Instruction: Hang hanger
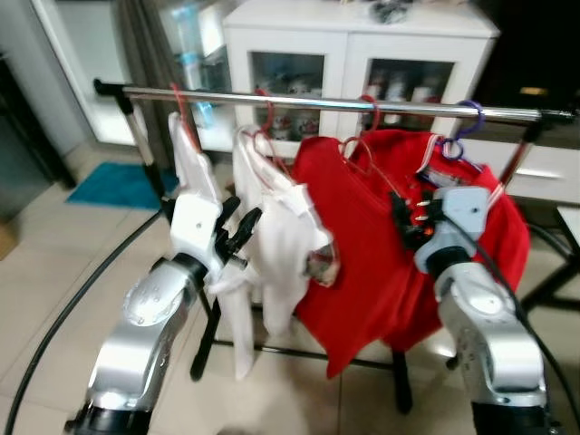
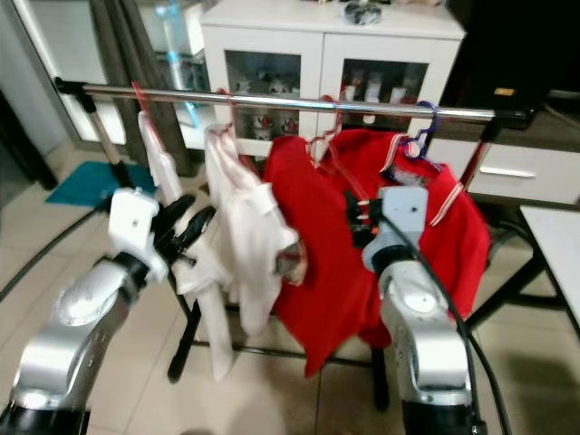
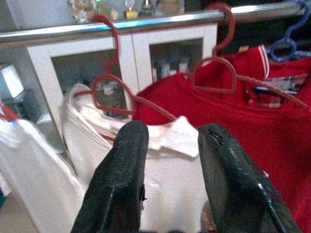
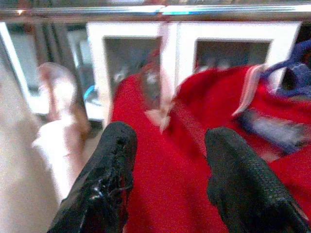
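**Hanging clothes on the rail, both grippers raised and empty**

Left eye view: a chrome rail runs across a black rack in front of a white cabinet. On it hang, from the robot's left, a small white garment on a red hanger, a white shirt on a red wire hanger, a red shirt on another red hanger, and a purple hanger carrying more red cloth. The left gripper is raised beside the white shirt, its fingers spread and nothing between them. The right gripper sits against the front of the red shirt; from here I cannot tell how its jaws stand. A blue mat lies on the tiled floor to the left.

Right eye view: the same scene, with the left gripper just short of the white shirt.

Left wrist view: the two fingers stand apart, empty. Beyond the gap lies the white shirt's collar, and above it the hanger's heart-shaped neck, hooked over the rail and well clear of the jaws.

Right wrist view: blurred. The fingers are apart with red shirt filling the gap, but not pinched. The rail crosses above; the purple hanger is off to one side.
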